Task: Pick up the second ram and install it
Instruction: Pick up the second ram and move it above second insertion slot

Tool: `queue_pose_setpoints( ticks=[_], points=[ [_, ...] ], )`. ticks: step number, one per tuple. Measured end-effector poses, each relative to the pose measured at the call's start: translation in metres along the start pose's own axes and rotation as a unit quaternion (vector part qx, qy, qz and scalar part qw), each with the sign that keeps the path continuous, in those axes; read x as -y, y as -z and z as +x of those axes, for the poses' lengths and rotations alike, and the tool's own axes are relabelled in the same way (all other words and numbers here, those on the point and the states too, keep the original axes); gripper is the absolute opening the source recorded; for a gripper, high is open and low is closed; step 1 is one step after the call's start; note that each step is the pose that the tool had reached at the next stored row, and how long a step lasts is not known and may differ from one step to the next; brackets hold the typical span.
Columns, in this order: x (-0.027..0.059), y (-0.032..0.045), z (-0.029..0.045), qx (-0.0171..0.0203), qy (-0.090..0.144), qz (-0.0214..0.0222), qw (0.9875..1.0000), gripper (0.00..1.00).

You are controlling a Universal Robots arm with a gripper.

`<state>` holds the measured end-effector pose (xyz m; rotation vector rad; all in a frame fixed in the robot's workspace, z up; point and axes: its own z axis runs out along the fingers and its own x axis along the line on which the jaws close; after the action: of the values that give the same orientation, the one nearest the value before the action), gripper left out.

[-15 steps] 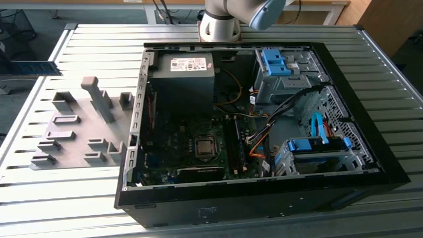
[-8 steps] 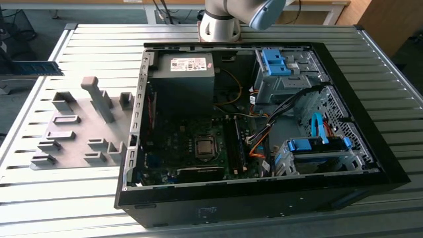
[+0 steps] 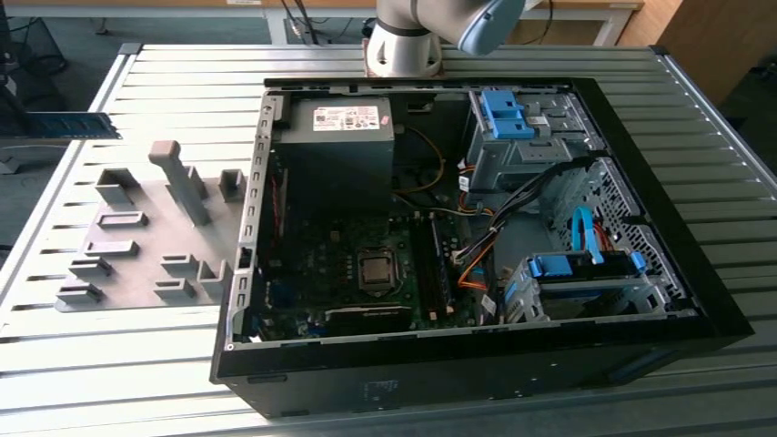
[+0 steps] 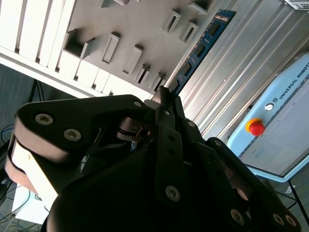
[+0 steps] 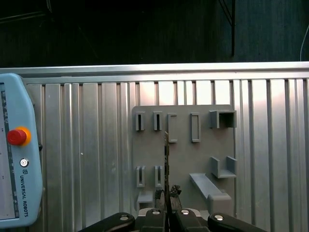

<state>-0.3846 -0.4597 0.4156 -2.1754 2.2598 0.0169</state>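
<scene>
Second ram (image 4: 203,48), one end clamped in closed fingers (image 4: 166,135), held level over the grey slotted plate (image 5: 183,159)

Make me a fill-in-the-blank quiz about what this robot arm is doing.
1. The gripper is shut on a thin ____ ram.
2. The slotted holder on the table is ____ in colour.
3. The round button is ____.
4. In the exterior view, the case lies with its side ____.
Missing words: blue; grey; red; open.
</scene>
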Motion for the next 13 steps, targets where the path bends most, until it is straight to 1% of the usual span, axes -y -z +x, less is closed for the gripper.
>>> queue_pose_setpoints(
  ticks=[13],
  points=[
    [0.0066, 0.0000, -0.0003, 0.0000, 0.000, 0.0000, 1.0000, 0.14]
  ],
)
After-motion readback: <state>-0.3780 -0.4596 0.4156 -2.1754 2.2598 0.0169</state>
